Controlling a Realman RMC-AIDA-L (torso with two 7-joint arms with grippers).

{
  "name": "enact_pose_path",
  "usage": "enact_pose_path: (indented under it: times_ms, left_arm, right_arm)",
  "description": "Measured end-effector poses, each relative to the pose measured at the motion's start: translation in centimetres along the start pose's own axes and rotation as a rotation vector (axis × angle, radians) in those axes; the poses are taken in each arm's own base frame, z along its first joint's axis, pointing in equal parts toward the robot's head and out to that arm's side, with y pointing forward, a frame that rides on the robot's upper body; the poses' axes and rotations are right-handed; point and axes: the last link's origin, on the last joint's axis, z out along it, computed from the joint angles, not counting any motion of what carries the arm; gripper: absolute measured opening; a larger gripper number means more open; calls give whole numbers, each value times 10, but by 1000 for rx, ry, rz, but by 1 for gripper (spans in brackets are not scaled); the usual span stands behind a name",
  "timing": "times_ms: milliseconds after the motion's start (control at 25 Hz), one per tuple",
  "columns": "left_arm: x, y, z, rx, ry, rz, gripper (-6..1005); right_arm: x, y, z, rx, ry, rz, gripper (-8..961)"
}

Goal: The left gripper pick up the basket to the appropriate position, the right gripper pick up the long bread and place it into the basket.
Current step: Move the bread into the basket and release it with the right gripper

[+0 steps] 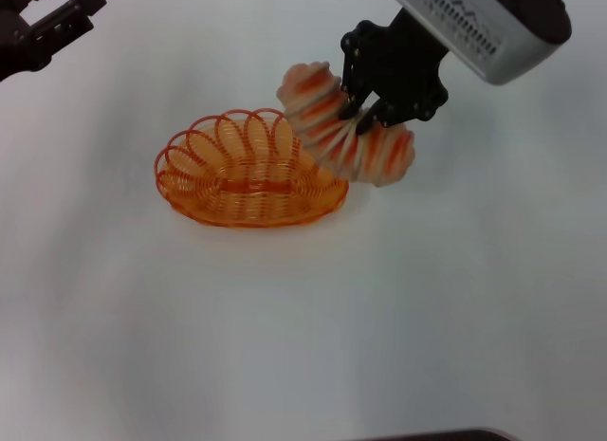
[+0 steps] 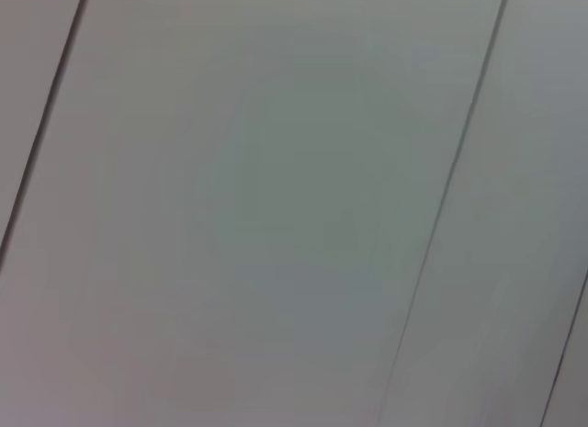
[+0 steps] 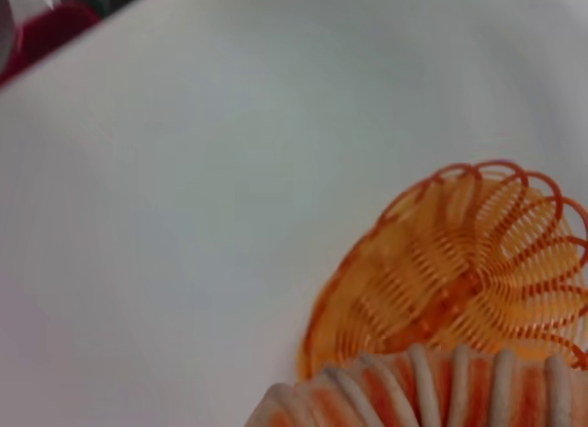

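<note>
Head view: the right gripper (image 1: 365, 114), clamped on the long bread (image 1: 346, 137), holds it tilted over the basket (image 1: 248, 171)'s right end. Released here, it may catch the rim and roll off. The left gripper (image 1: 52, 24), fingers apart, waits well left of the basket.

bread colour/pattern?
Pale tan with orange crosswise stripes on ridged segments. The long bread shows best in the head view, held by the right gripper.

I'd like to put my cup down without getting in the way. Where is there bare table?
The table is bare in front of the basket, and left of it, below the left gripper. It is crowded at the basket's right end, where the right gripper holds the long bread.
</note>
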Motion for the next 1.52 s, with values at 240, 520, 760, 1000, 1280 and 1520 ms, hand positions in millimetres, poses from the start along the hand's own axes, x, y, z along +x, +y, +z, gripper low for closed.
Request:
enact_pose_path:
  times_ms: [240,520,760,1000,1280,1520]
  left_arm:
    - [-1,-3,1,20,-2,5,910]
    - [8,-8,-2,42,27,26,910]
    - [10,-10,-2,49,37,36,909]
    - [9,-9,-1,47,37,41,909]
    - [7,-9,0,55,34,45,909]
    - [7,-10,1,57,32,43,910]
  right_arm:
    - [2,-7,8,31,38,-78,119]
    - [-9,-21,14,71,32,-135,115]
    - [-17,-26,24,96,10,-183,114]
    - [-18,-25,38,84,20,-222,115]
    - [-20,-26,45,116,-5,-262,115]
    - [-21,-28,47,139,-21,-242,112]
